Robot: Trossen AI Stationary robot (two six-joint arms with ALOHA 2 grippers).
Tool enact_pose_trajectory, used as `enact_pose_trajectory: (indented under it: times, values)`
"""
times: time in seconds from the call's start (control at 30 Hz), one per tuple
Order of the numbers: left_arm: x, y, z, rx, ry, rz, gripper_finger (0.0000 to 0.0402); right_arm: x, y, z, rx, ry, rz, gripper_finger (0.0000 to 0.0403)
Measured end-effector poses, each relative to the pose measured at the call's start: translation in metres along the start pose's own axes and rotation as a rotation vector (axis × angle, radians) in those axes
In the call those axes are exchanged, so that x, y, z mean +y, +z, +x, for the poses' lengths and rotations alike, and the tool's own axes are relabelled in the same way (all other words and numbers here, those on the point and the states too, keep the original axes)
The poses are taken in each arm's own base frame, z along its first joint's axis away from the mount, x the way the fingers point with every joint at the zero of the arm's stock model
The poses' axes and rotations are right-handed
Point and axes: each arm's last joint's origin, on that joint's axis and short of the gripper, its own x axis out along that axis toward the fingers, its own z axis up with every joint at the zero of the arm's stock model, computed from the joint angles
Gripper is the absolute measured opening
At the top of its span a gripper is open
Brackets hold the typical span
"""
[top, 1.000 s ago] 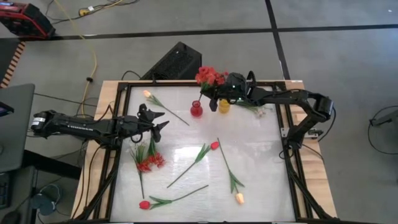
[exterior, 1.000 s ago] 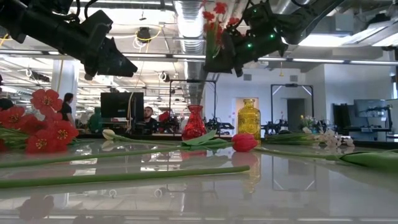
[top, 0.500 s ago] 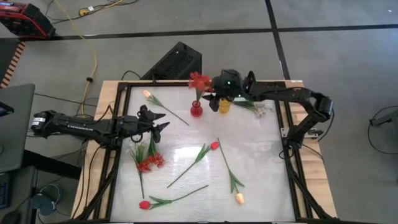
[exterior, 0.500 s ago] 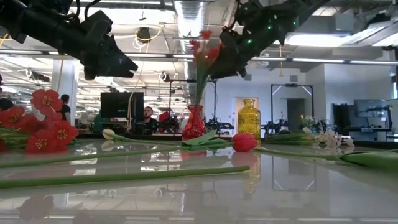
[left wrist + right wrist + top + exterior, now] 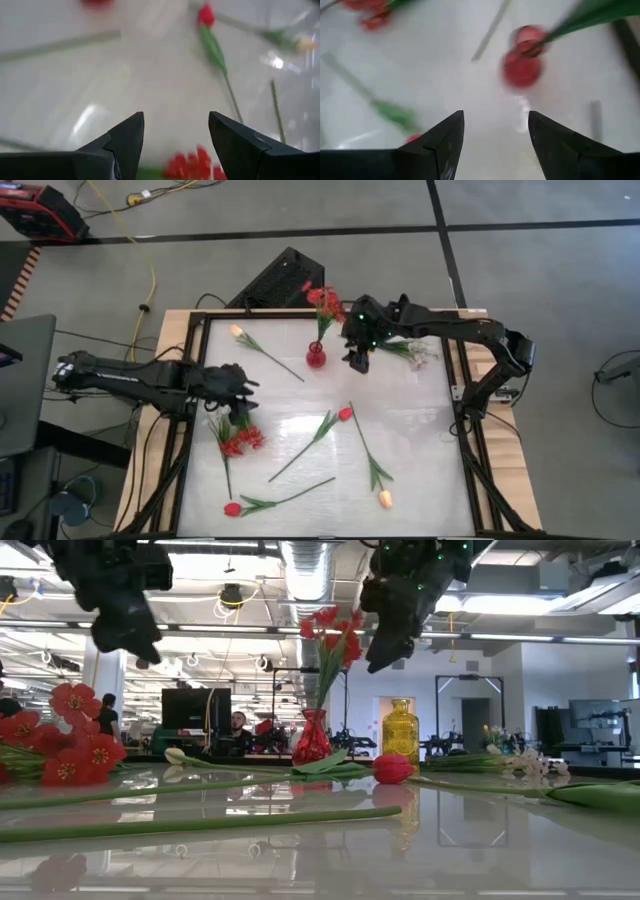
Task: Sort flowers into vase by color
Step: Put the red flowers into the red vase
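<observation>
A bunch of small red blossoms (image 5: 322,300) stands with its stem in the red vase (image 5: 316,359) at the table's far middle. My right gripper (image 5: 357,361) hangs open just right of that vase, above the yellow vase (image 5: 400,732), which it hides in the high view. In the right wrist view the open right gripper (image 5: 496,145) has nothing between its fingers, with the red vase (image 5: 522,66) beyond. My left gripper (image 5: 240,385) hangs open over a second red bunch (image 5: 238,438) lying at the table's left, also seen under the left gripper (image 5: 176,145).
Loose on the table lie a pale tulip (image 5: 237,331) at the far left, a red tulip (image 5: 345,413) in the middle, another red tulip (image 5: 232,508) at the near left, a pale tulip (image 5: 385,499) near the front, and a white sprig (image 5: 415,356) at the far right.
My right gripper has lowered the red bunch's stem into the red vase, opened and let go, then drawn back toward the table's right and near side. The bunch now stands in the vase. My left gripper has tipped its fingers downward over the red bunch on the table.
</observation>
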Motion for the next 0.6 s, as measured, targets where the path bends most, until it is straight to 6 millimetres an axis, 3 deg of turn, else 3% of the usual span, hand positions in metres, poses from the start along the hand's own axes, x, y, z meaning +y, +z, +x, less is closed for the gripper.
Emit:
enact_pose_trajectory:
  times: [0.13, 0.2, 0.4, 0.6]
  values:
    - [0.002, -0.003, 0.006, 0.057, 0.133, -0.112, 0.0212, 0.025, -0.006, 0.005, 0.074, 0.114, -0.076, 0.0249]
    - [0.005, -0.004, 0.012, 0.100, 0.193, -0.039, 0.0212, 0.039, -0.009, 0.007, 0.117, 0.150, -0.132, 0.0249]
    - [0.009, 0.001, 0.040, 0.209, 0.259, 0.499, 0.0212, 0.082, -0.015, 0.012, 0.165, 0.229, -0.242, 0.0249]
    - [0.016, -0.002, 0.070, 0.522, 0.373, 1.099, 0.0212, 0.117, -0.021, 0.014, 0.189, 0.273, -0.299, 0.0249]
